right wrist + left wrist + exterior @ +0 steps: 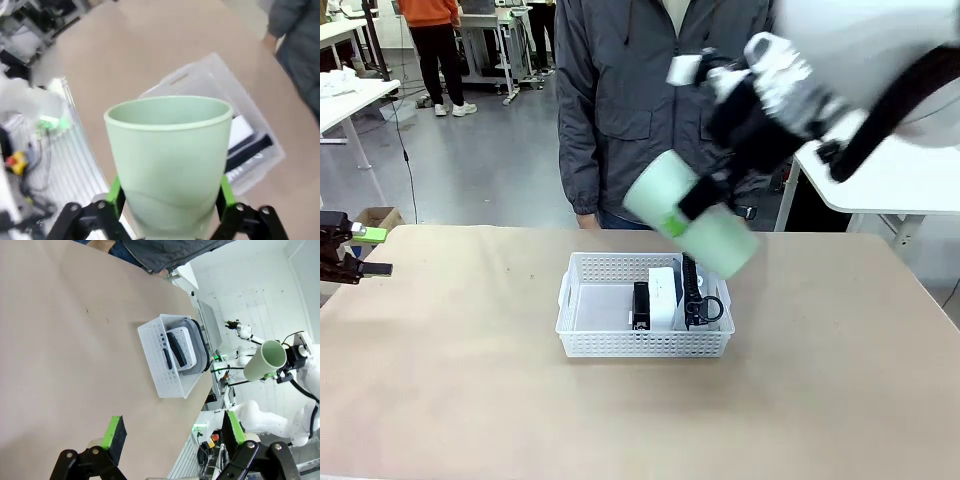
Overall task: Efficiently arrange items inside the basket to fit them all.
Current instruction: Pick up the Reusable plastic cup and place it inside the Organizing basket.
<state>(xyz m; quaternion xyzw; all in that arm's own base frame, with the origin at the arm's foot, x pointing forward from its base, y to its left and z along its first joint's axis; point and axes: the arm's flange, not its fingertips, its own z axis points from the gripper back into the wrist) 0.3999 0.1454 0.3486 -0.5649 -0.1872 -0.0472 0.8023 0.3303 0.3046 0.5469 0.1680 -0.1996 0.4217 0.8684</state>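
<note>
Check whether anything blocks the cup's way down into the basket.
Nothing visible does. The right gripper holds the pale green cup in the air above the basket. The basket's left half is bare; the stapler, white device and pouch fill the right half.

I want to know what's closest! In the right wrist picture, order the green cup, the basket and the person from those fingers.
1. green cup, held between the fingers.
2. basket, on the table behind the cup.
3. person, farthest, at the upper right.
</note>
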